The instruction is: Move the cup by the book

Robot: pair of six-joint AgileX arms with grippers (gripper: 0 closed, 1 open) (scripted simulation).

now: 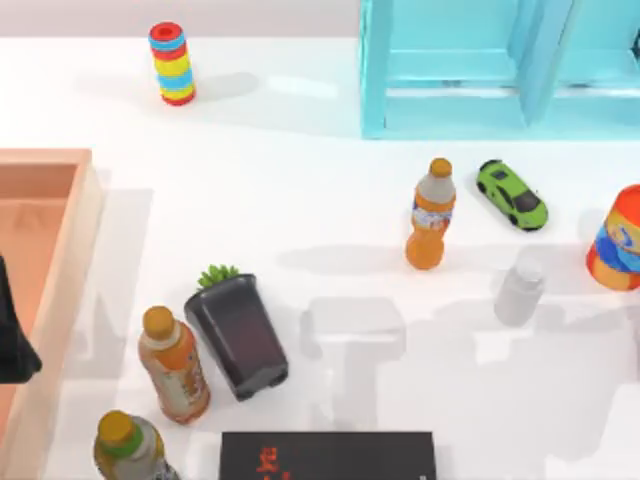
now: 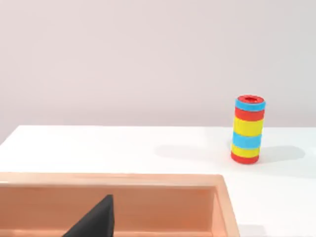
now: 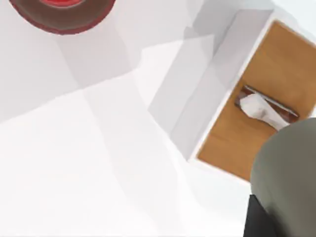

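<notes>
The cup (image 1: pixel 520 290), plain and grey-green, is held in my right gripper, out of the top view. The book (image 1: pixel 328 456), flat and black with red characters, lies at the table's front edge near the middle, far from the cup. My left gripper (image 1: pixel 10 340) hangs over the wooden tray (image 1: pixel 62 260) at the left edge, and a dark tip of it (image 2: pixel 94 223) appears in the left wrist view. In the right wrist view a dark piece of my right gripper (image 3: pixel 256 218) sits under the cup.
A black plant pot (image 1: pixel 238 335) lies tipped beside two bottles (image 1: pixel 172 365) at the front left. A green toy car (image 1: pixel 512 193) and a turquoise shelf (image 1: pixel 480 70) are at the back right. A striped cylinder (image 1: pixel 172 62) stands at the back left. A red-rimmed top (image 3: pixel 61 12) shows below my right wrist.
</notes>
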